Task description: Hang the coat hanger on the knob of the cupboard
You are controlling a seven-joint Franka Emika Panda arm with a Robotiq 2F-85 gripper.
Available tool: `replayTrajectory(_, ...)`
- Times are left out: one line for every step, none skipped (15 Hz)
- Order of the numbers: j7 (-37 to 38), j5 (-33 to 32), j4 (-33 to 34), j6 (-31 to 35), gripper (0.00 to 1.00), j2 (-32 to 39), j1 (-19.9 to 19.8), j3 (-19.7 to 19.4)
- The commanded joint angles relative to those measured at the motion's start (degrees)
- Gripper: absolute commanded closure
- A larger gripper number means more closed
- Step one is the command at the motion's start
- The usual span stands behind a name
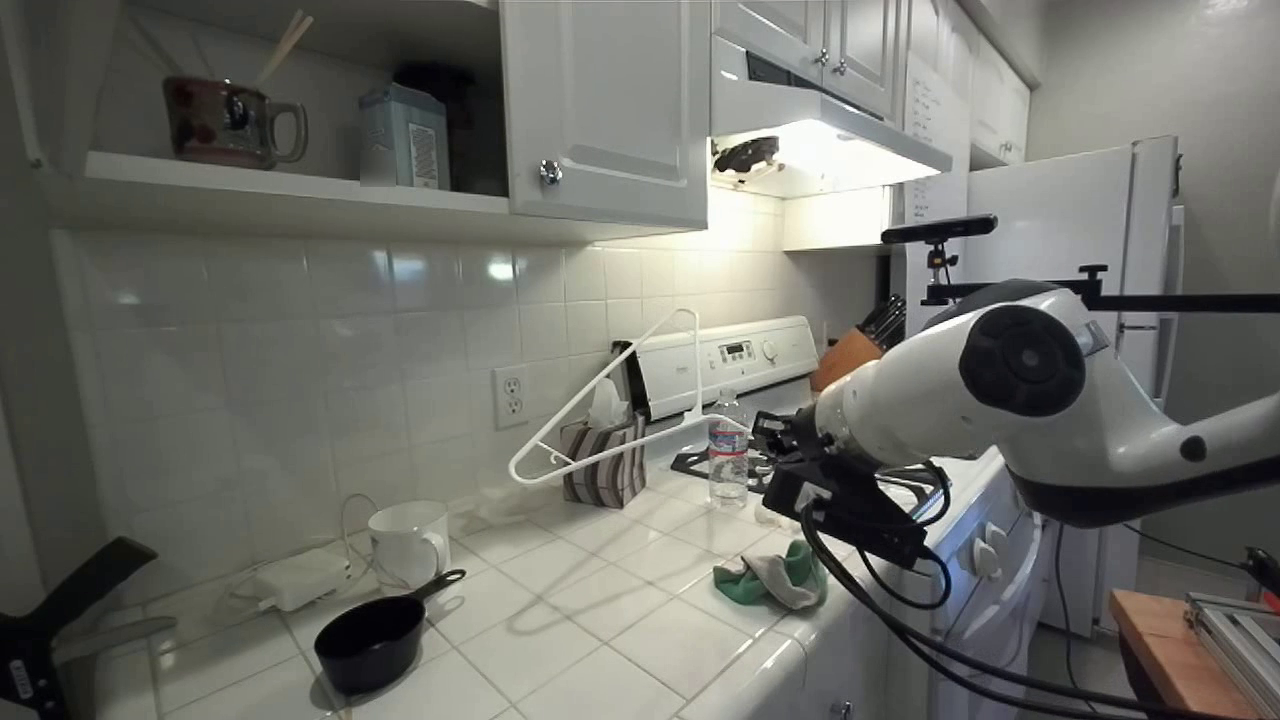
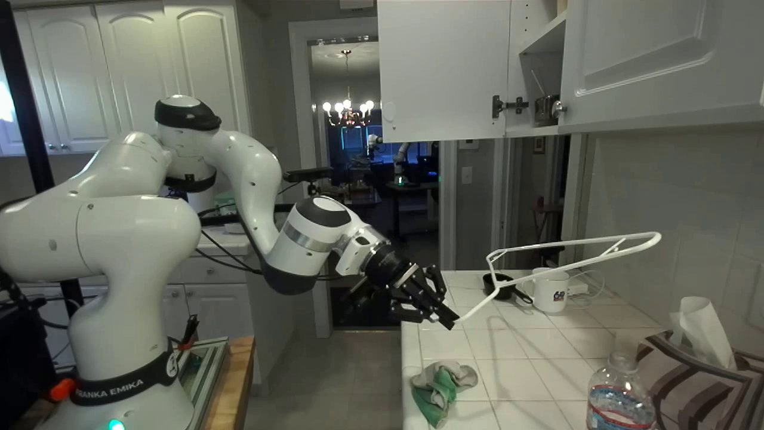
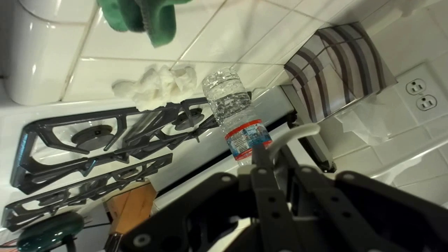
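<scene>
The coat hanger (image 2: 573, 242), judged light and stiff, is apparently pinched at its hook (image 3: 299, 131) by the closed gripper (image 2: 452, 319); the neck (image 1: 693, 415) is preferred.

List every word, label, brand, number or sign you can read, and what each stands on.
"RANKA EMIKA": the arm's base band; leading letter unclear.
"60", perhaps: the mug; too blurred to be sure.
Bottle label: too blurred to read.
Shelf box: label too small to read.
White panel: writing too small to read.
Stove panel: markings too small to read.
Black thing, lower left: lettering too small to read.
</scene>
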Motion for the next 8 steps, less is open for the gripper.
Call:
replayTrajectory(9.1,1.81,0.0,-4.23,0.97,4.55,3.85,1.54)
replayTrajectory(11.43,1.46,0.0,-5.01,0.97,5.58,4.86,1.62)
replayTrajectory(13.57,1.17,0.0,-6.1,0.97,6.4,5.97,1.52)
replayTrajectory(15.4,0.82,0.01,-7.01,0.97,7.21,6.94,1.24)
replayTrajectory(17.44,0.56,0.01,-8.33,0.97,8.14,8.0,1.03)
replayTrajectory(19.34,0.28,0.01,-9.68,0.97,8.87,9.02,0.79)
replayTrajectory(21.05,-0.08,0.01,-10.84,0.97,9.7,9.98,0.54)
replayTrajectory(22.4,-0.49,0.01,-11.78,0.97,10.51,10.86,0.23)
